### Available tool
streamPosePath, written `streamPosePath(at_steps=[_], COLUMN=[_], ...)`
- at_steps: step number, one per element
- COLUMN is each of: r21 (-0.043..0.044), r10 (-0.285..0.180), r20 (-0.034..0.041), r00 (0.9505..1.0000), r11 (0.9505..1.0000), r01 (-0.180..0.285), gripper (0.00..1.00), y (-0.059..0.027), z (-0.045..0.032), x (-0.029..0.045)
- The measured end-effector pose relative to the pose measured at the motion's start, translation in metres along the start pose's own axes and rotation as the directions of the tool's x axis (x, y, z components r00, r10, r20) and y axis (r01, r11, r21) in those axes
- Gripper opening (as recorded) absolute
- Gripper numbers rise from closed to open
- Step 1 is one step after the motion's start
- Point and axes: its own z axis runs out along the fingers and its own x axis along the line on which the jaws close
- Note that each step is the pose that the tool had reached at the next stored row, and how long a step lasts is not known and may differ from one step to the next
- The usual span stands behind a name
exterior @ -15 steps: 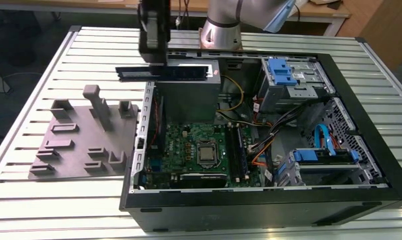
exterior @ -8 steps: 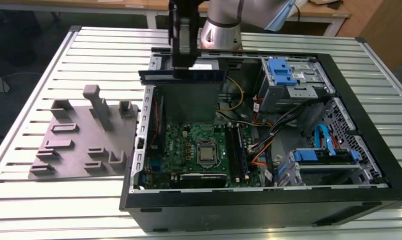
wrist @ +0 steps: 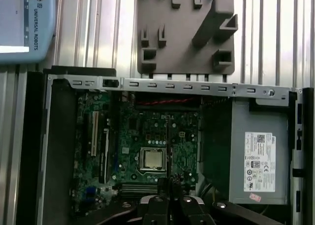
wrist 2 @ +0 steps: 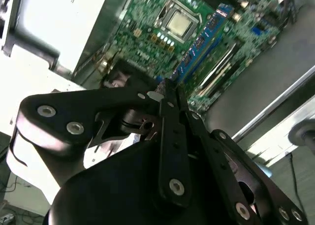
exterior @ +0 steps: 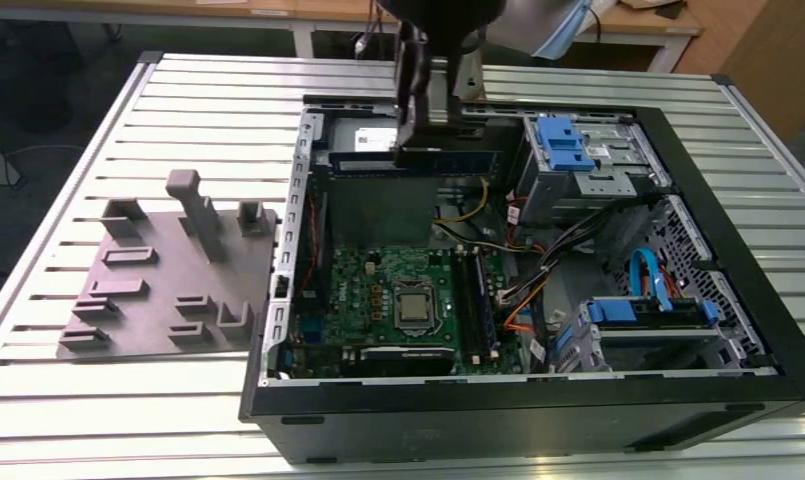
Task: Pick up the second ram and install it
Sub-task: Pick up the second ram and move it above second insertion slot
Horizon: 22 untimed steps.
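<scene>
Exterior view: gripper [exterior: 436, 146] hanging over open computer case [exterior: 722, 200], fingers clamping memory stick [exterior: 476, 158], holding it level above power supply [exterior: 362, 136], well apart from motherboard [exterior: 375, 290]. Grey tray [exterior: 162, 290] lying outside case, at exterior view's left.
Second wrist view: fingers [wrist 2: 172, 136] pressing together; held stick showing above motherboard.
First wrist view: held stick showing edge-on beside processor socket [wrist: 151, 158].
</scene>
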Motion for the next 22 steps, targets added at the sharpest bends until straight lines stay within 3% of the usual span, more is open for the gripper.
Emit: streamPosePath(at_steps=[2, 4, 22], r21=[0.0001, 0.0, 0.0], r10=[0.0, 0.0, 0.0], r20=[0.0001, 0.0, -0.0001], r00=[1.0, 1.0, 1.0], r11=[1.0, 1.0, 1.0], r01=[0.0, 0.0, 0.0], gripper=[0.13, 0.13, 0.13], y=[-0.0074, -0.0095, -0.0113], z=[0.0032, 0.0068, 0.0382], x=[0.0004, 0.0007, 0.0022])
